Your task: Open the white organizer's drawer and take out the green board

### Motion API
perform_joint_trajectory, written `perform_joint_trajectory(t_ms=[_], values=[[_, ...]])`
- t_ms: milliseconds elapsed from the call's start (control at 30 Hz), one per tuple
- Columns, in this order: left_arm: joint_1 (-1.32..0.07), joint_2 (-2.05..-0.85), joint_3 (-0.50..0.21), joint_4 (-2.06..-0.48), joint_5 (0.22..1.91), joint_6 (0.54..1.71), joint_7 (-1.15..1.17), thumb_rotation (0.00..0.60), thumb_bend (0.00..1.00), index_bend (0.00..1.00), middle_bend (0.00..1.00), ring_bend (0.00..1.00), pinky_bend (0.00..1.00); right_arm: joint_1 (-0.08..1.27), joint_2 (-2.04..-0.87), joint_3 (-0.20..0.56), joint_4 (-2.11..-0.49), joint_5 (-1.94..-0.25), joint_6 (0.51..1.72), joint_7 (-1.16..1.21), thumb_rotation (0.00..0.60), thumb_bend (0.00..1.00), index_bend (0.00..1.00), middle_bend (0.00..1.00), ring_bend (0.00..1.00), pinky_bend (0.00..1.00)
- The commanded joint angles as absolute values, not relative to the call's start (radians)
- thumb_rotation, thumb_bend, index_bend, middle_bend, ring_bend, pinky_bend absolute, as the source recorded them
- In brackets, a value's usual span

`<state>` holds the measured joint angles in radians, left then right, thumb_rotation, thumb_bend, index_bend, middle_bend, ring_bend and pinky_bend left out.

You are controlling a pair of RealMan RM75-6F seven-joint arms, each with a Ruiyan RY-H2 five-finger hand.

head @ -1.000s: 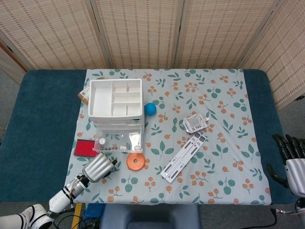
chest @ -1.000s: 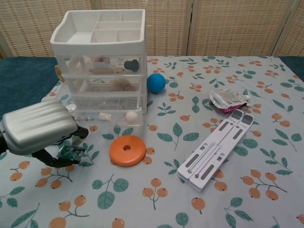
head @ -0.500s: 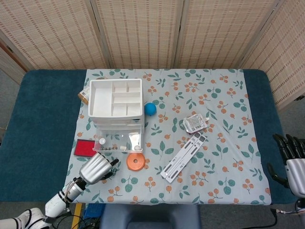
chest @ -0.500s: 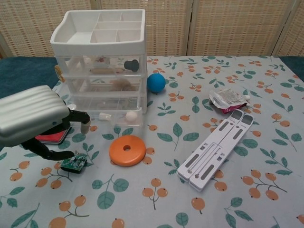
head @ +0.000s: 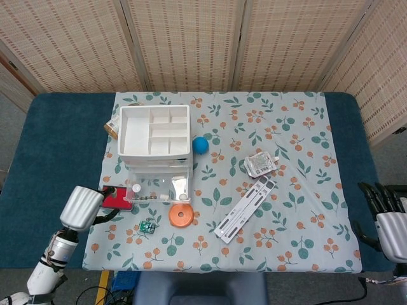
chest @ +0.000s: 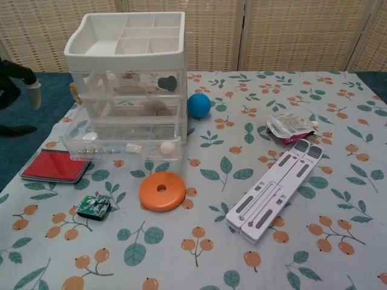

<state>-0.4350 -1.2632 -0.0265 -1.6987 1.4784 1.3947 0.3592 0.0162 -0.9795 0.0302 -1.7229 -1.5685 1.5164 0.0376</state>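
The fingers point(chest: 24, 75) of the left hand point(head: 82, 208) are loosely spread and hold nothing; in the chest view only their dark tips show at the left edge, beside the white organizer point(chest: 127, 72). From these fingers the green board point(head: 148, 227) lies toward the front edge of the counter point(head: 51, 152) and a little toward the middle, lying flat on the flowered cloth point(head: 286, 127), apart from the hand. It is just beside the orange disc point(chest: 162, 191), in front of the open bottom drawer point(chest: 121, 147) and near the red pad point(chest: 54, 165). The board looks almost square, so I cannot tell its long axis. The right hand point(head: 388, 219) rests at the far right edge, fingers apart and empty, well away from the board. I judge the left hand much the nearer one, and the task nearly complete.
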Motion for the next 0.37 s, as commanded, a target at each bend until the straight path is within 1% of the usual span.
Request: perform_joint_trajectory(t_ms=[33,100,167,233,367], values=[[-0.372,-1.226,-0.071,-1.716,1.351,1.416,0.331,0.6,0.2,0.48,0.75,0.75,0.98,0.025,-0.985,0.026,-1.71,-1.569,1.503,0.054,0.6,0.42,0.0,0.09,0.0,0.02],[-0.348,-1.227,-0.073,-1.695,1.312,1.43,0.349,0.6,0.2,0.46,0.71,0.69,0.92,0.031,-0.991,0.024,-1.7,-1.572,1.493,0.066,0.6,0.42,0.0,0.09,0.0,0.02],[-0.323,-1.229,-0.071,-1.682,1.275,1.439,0.356,0.6,0.2,0.43,0.68,0.63,0.83,0.039,-0.999,0.022,-1.689,-1.575,1.48,0.077,0.6,0.42,0.0,0.09,0.0,0.02],[-0.298,-1.228,-0.068,-1.675,1.249,1.448,0.348,0.6,0.2,0.42,0.65,0.61,0.8,0.048,-1.007,0.022,-1.679,-1.581,1.469,0.082,0.6,0.42,0.0,0.09,0.0,0.02],[-0.25,-1.229,-0.058,-1.652,1.243,1.488,0.326,0.6,0.2,0.42,0.64,0.61,0.79,0.066,-1.019,0.022,-1.667,-1.598,1.455,0.082,0.6,0.42,0.0,0.09,0.0,0.02]])
